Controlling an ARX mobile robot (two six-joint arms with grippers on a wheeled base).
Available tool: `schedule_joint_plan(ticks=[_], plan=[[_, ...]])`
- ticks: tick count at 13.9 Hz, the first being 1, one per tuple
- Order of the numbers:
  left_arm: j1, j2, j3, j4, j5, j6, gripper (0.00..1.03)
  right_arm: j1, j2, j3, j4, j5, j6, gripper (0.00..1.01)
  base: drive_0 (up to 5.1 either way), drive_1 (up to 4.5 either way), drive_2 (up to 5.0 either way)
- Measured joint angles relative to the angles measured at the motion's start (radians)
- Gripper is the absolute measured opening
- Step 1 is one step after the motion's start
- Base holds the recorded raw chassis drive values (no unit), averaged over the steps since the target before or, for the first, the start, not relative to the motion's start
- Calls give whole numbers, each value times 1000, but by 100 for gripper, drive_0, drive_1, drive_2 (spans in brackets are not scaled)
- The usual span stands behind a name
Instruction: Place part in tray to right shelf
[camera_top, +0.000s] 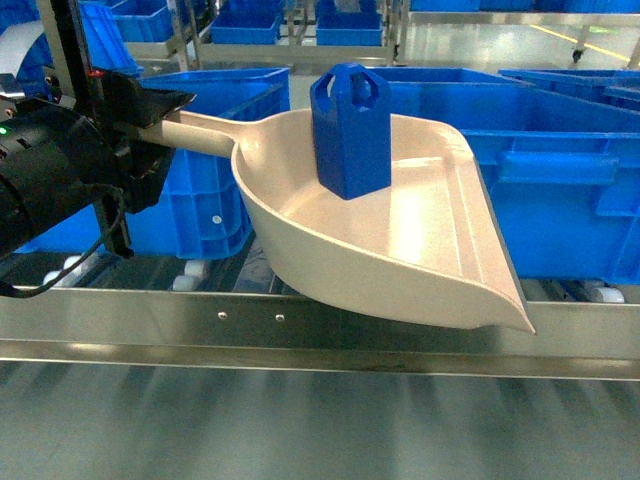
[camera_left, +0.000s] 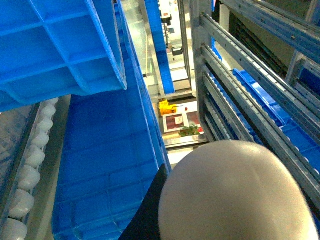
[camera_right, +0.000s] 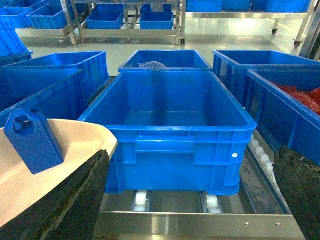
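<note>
While it stands upright inside the tray (camera_top: 400, 250), the one blue part (camera_top: 350, 130) sits well apart from the left gripper (camera_top: 150, 125), which clamps the single tray's handle at nine o'clock in the head view. The tray hangs over the shelf rail (camera_top: 320, 325), its wide lip toward four o'clock. The right gripper's dark fingers (camera_right: 75, 200) stand wide apart, holding nothing. Behind, at twelve o'clock, the right wrist view shows several blue crates (camera_right: 170, 120) nearby, more farther off.

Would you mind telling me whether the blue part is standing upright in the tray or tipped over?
Upright: the part stands on its base inside the tray, loop-holed top upward.
</note>
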Motion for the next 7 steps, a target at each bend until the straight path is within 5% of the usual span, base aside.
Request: schedule_joint_plan(ticks=[1, 3, 5, 7], plan=[[16, -41, -2, -136, 103, 41, 14, 0, 0, 0, 0, 0, 0, 98, 0, 0, 0], [33, -98, -69, -97, 283, 81, 14, 0, 0, 0, 0, 0, 0, 98, 0, 0, 0], [39, -161, -124, -39, 346, 62, 14, 0, 0, 0, 0, 0, 0, 98, 0, 0, 0], [92, -254, -121, -90, 317, 6, 14, 0, 0, 0, 0, 0, 0, 98, 0, 0, 0]])
